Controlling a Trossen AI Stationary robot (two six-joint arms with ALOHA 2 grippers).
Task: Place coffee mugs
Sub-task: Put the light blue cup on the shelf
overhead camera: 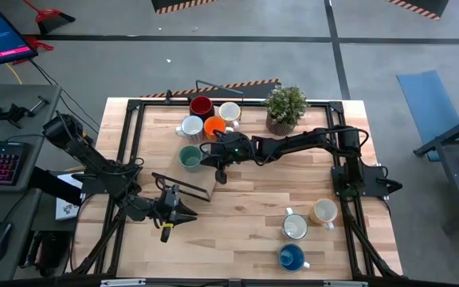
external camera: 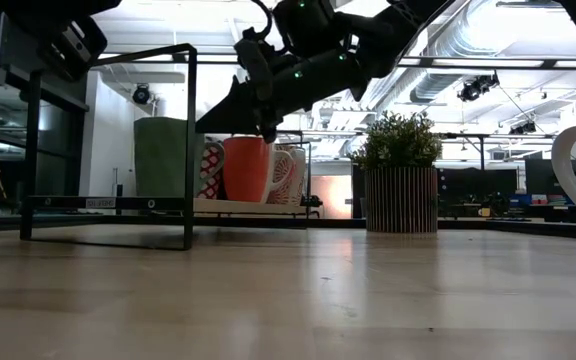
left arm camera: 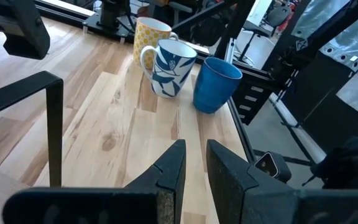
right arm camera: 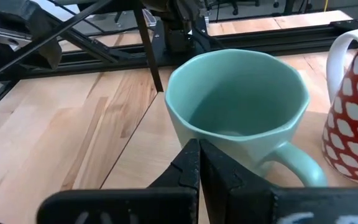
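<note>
1. The right gripper (right arm camera: 199,163) has its two dark fingers pressed together with nothing between them, and it hangs just beside the rim of the teal-green faceted ceramic mug (right arm camera: 238,109).
2. Seen from above, the right gripper (overhead camera: 217,153) sits at the end of the right arm, stretched across the middle of the table, with the teal-green mug (overhead camera: 189,158) just beside it.
3. That mug stands upright on a raised wooden shelf (overhead camera: 245,215), at the near edge of a cluster of mugs.
4. In the cluster are a dark red round mug (overhead camera: 202,106), a white mug (overhead camera: 229,112), an orange mug (overhead camera: 214,126) and a white mug with a red pattern (overhead camera: 191,127), all close together.
5. The left gripper (left arm camera: 192,167) holds its fingers a narrow slit apart, gripping nothing, above the table.
6. From overhead the left gripper (overhead camera: 183,212) is at the left front of the table, well apart from the cluster.
7. Beyond it stand three more mugs: a tan-yellow patterned mug (left arm camera: 149,37), a white mug with blue leaf print (left arm camera: 170,67) and a plain blue mug (left arm camera: 215,84).
8. A black wire frame stand (overhead camera: 183,185) sits between the two grippers.
9. A potted green plant in a ribbed pot (overhead camera: 284,109) stands at the back edge of the table, near the cluster.
</note>
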